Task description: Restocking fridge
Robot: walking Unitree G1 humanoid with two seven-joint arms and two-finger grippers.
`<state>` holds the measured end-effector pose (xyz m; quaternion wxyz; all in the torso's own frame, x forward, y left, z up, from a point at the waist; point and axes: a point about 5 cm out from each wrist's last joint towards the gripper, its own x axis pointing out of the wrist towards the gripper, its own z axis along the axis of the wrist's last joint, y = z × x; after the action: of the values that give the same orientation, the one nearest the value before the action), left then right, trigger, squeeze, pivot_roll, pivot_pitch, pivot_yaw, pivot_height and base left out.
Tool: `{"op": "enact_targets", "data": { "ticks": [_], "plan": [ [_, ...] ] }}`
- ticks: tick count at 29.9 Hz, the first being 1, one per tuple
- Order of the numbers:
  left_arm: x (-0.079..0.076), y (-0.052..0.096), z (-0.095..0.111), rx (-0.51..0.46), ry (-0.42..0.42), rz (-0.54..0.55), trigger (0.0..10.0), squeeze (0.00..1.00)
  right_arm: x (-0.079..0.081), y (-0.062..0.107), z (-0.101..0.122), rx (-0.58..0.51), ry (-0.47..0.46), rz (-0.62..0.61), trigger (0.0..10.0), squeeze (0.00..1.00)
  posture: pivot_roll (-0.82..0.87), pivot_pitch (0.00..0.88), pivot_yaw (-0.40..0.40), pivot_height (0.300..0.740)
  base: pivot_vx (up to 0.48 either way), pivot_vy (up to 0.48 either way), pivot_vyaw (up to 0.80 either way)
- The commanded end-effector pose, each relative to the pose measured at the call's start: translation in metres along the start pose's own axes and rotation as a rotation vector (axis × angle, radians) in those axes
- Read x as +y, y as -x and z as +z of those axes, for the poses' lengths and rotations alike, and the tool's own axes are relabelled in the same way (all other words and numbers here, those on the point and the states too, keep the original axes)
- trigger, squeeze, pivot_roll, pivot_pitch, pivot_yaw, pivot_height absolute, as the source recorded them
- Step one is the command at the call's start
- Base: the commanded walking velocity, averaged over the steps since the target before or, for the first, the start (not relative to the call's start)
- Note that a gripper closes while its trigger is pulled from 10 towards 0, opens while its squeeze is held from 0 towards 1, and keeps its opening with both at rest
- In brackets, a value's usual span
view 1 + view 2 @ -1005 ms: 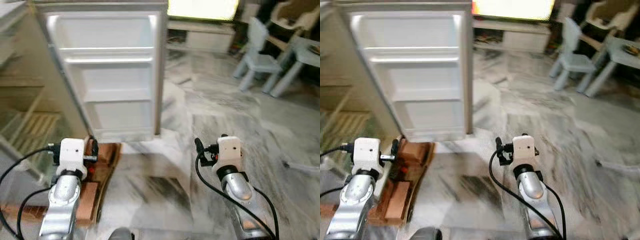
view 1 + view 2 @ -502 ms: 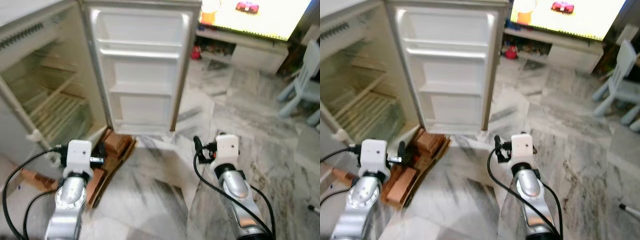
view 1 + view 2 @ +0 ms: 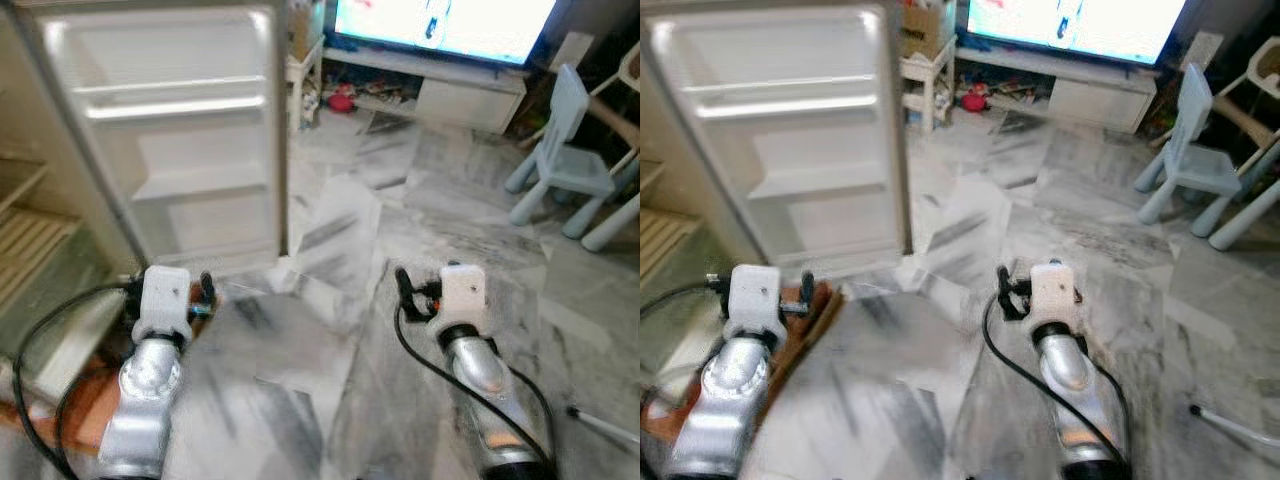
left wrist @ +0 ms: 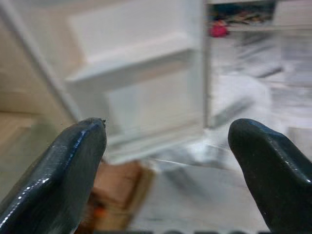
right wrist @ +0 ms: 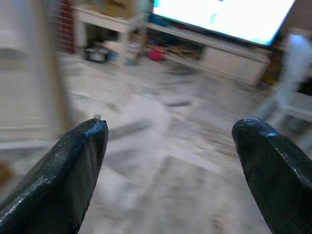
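Fridge door point(image 3: 165, 140) swung wide open, ahead of the left fingers point(image 4: 58, 170); white inner face with moulded door shelves point(image 3: 175, 100), nothing on them. Fridge interior point(image 3: 25, 235) beyond and to the outer side of the left fingers, pale slatted shelf partly visible. Left fingers spread apart, nothing between them, held low in front of the door's bottom edge. Brown wooden blocks point(image 4: 119, 187) on the floor just below and ahead of the left fingertips, under the fridge.

Right fingers point(image 5: 73, 165) likewise parted and holding nothing, pointed across grey-veined marble floor point(image 3: 330, 250) toward a low white TV stand point(image 5: 214, 53) and lit screen point(image 3: 440, 25) far ahead. Small red object point(image 3: 342, 100) on the floor by the stand, too small to identify. Pale blue child's chair point(image 3: 565, 150) well off to the outer side of the right fingers. Moderate motion blur throughout.
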<state>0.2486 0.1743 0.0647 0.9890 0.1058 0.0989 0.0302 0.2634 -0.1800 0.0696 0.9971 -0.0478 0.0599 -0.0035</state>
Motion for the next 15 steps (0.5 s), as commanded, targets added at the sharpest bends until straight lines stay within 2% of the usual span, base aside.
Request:
{"op": "enact_targets", "data": {
  "ticks": [1, 3, 6, 15],
  "plan": [
    [0.012, 0.001, -0.002, 0.006, -0.026, 0.044, 10.0, 0.0, 0.004, -0.001, 0.005, -0.019, -0.021, 0.002, 10.0, 0.0, 0.03, 0.011, -0.051, 0.74, 0.345, -0.33, 0.0],
    [0.015, 0.006, -0.011, 0.026, -0.018, 0.065, 10.0, 0.0, 0.001, 0.0, 0.001, -0.013, -0.033, -0.016, 10.0, 0.0, 0.01, 0.0, -0.043, 0.74, 0.33, -0.285, 0.0],
    [0.018, 0.007, -0.019, 0.038, -0.041, 0.094, 10.0, 0.0, -0.001, -0.001, -0.003, -0.006, -0.035, -0.025, 10.0, 0.0, 0.02, 0.0, -0.036, 0.74, 0.0, 0.0, 0.0],
    [0.03, 0.011, -0.019, 0.023, -0.079, 0.147, 10.0, 0.0, -0.006, -0.004, 0.001, -0.029, -0.027, -0.032, 10.0, 0.0, 0.02, 0.0, -0.028, 0.74, 0.0, 0.0, 0.0]
  ]
}}
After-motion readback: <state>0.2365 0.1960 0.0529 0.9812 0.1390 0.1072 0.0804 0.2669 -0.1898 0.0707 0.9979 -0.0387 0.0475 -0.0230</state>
